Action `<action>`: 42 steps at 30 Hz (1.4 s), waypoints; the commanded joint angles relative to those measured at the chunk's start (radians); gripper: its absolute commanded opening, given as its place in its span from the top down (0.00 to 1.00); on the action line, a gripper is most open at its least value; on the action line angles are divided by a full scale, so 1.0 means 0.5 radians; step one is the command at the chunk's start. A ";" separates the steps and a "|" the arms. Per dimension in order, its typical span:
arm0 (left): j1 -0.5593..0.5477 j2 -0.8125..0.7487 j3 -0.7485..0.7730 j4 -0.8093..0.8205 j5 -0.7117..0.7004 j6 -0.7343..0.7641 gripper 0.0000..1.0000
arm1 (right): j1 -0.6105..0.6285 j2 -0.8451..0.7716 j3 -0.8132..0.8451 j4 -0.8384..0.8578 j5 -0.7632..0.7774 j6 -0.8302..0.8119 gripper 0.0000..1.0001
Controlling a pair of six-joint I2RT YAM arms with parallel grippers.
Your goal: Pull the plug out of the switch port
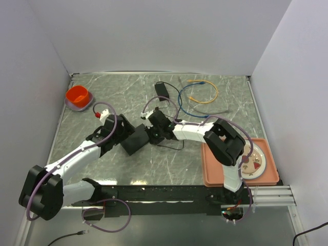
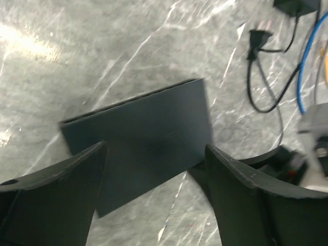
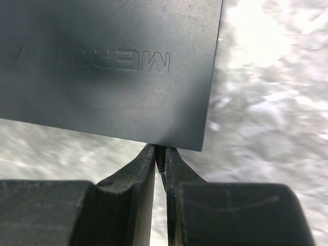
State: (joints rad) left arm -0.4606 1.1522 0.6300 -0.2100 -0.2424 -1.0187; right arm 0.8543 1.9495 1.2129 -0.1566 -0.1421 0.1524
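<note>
Matte-black and flat, the switch box lies near the middle of the grey marbled table, between the two arms. The right gripper meets the box's long edge close to a corner. Its fingers are pressed almost together on a thin dark plug sitting right at that edge. The switch port itself is hidden behind the plug and fingertips. Embossed letters show on the box's top face. The left gripper hovers at the opposite side with its jaws spread wide, one finger to each side of the box's end; whether they touch it I cannot tell. A thin black lead loops on the table just beside the right gripper. Farther back lie a small black adapter brick, a blue cable and a yellow cable. An orange bowl stands at the back left, and a salmon tray bearing a plate lies at the near right.
</note>
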 commanded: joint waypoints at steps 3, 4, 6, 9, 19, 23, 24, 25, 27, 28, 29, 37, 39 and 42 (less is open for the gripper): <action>-0.125 -0.099 -0.125 0.033 -0.018 0.089 0.20 | -0.082 0.046 0.013 -0.447 0.168 -0.562 1.00; -0.174 -0.114 -0.146 0.061 -0.058 0.111 0.19 | -0.089 0.077 0.041 -0.499 0.168 -0.581 1.00; -0.293 -0.132 -0.146 0.079 -0.174 0.199 0.17 | -0.104 0.098 0.102 -0.533 0.171 -0.608 1.00; -0.370 -0.142 -0.168 0.171 -0.196 0.352 0.18 | -0.141 0.077 0.105 -0.531 0.094 -0.612 1.00; -0.554 -0.029 -0.076 0.248 -0.183 0.776 0.30 | -0.181 0.031 0.022 -0.429 -0.191 -0.661 1.00; -0.655 0.156 -0.021 0.245 -0.337 0.881 0.34 | -0.221 0.049 -0.002 -0.377 -0.298 -0.621 1.00; -0.671 0.195 -0.005 0.233 -0.374 0.890 0.34 | -0.224 0.052 -0.008 -0.368 -0.308 -0.612 1.00; -0.689 0.263 0.034 0.224 -0.398 0.899 0.34 | -0.224 0.052 -0.008 -0.359 -0.311 -0.609 1.00; -0.760 0.324 0.083 0.239 -0.463 0.936 0.34 | -0.227 0.059 -0.002 -0.362 -0.317 -0.605 1.00; -0.796 0.395 0.102 0.245 -0.494 0.942 0.34 | -0.230 0.056 0.007 -0.368 -0.317 -0.599 1.00; -0.812 0.432 0.120 0.239 -0.509 0.948 0.34 | -0.227 0.056 0.010 -0.374 -0.305 -0.590 1.00; -0.834 0.720 0.277 0.224 -0.540 0.933 0.34 | -0.233 0.046 0.004 -0.371 -0.308 -0.553 1.00; -0.834 0.754 0.283 0.214 -0.552 0.912 0.34 | -0.233 0.043 0.004 -0.365 -0.314 -0.538 1.00; -0.834 0.779 0.231 0.260 -0.561 0.872 0.35 | -0.236 0.046 -0.011 -0.353 -0.317 -0.513 1.00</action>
State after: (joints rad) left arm -0.8742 1.5143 0.7486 -0.1093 -0.4992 -0.5629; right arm 0.7433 1.9572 1.2491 -0.2543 -0.3080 -0.1234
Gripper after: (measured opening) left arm 0.659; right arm 0.160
